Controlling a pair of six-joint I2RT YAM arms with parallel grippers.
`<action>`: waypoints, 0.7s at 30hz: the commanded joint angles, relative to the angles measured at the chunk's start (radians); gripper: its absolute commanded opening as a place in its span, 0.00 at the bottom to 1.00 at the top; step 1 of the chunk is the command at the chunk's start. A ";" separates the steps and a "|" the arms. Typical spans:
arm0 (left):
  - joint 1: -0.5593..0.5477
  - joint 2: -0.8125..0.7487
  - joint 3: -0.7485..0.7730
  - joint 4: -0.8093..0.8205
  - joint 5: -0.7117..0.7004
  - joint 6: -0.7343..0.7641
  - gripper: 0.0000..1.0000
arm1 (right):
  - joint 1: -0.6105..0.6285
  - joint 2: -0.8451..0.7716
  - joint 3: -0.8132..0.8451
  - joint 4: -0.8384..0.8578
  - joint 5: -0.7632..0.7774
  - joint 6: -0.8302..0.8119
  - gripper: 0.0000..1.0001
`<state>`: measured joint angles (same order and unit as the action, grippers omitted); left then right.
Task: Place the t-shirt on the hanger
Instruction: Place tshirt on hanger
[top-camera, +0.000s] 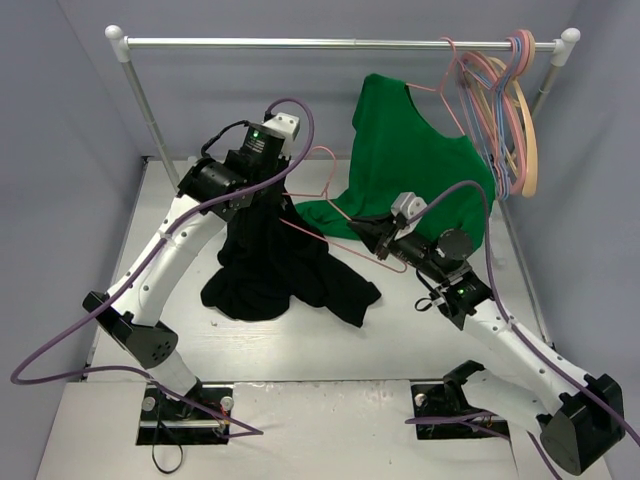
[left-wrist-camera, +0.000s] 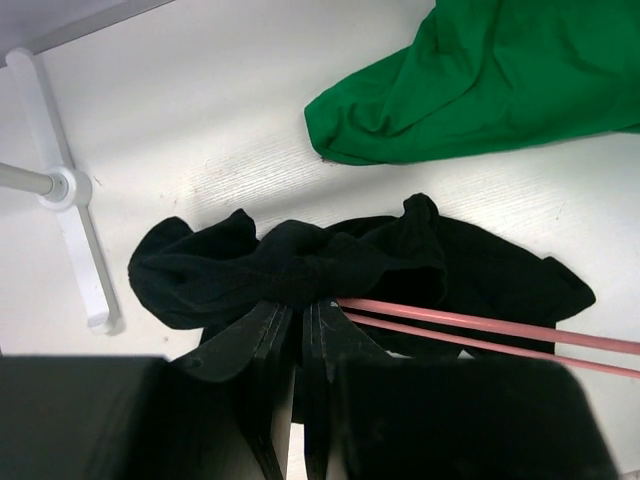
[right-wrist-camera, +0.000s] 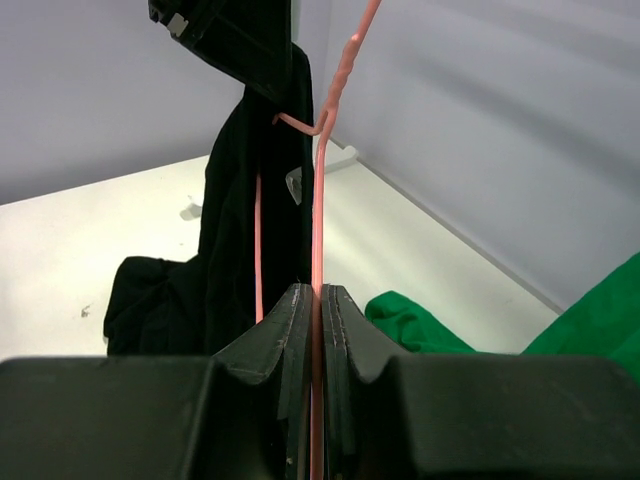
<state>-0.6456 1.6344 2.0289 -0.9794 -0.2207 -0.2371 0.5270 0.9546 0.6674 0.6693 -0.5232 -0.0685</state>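
Half the job at most looked done. The left gripper (left-wrist-camera: 298, 315) was clamped on a bunched fold of the t-shirt (top-camera: 275, 270), lifting it so the rest sagged onto the table (top-camera: 300, 350) toward six o'clock. The right gripper (right-wrist-camera: 318, 300), at the shirt's three o'clock, pinched the hanger (right-wrist-camera: 318, 220) wire tight. One hanger end reached into the cloth, but no shoulder appeared seated on the wire, so threading and draping were left.
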 joint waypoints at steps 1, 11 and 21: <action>0.011 -0.051 0.014 0.054 0.033 0.064 0.07 | 0.005 0.016 0.005 0.225 -0.028 0.021 0.00; 0.008 -0.067 -0.029 0.111 0.302 0.051 0.07 | 0.005 0.110 0.038 0.377 -0.044 0.064 0.00; 0.007 -0.162 -0.148 0.275 0.380 0.010 0.07 | 0.002 0.167 0.023 0.464 -0.021 0.118 0.00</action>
<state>-0.6392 1.5455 1.8652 -0.8349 0.1043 -0.2100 0.5270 1.1160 0.6598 0.9409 -0.5476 0.0139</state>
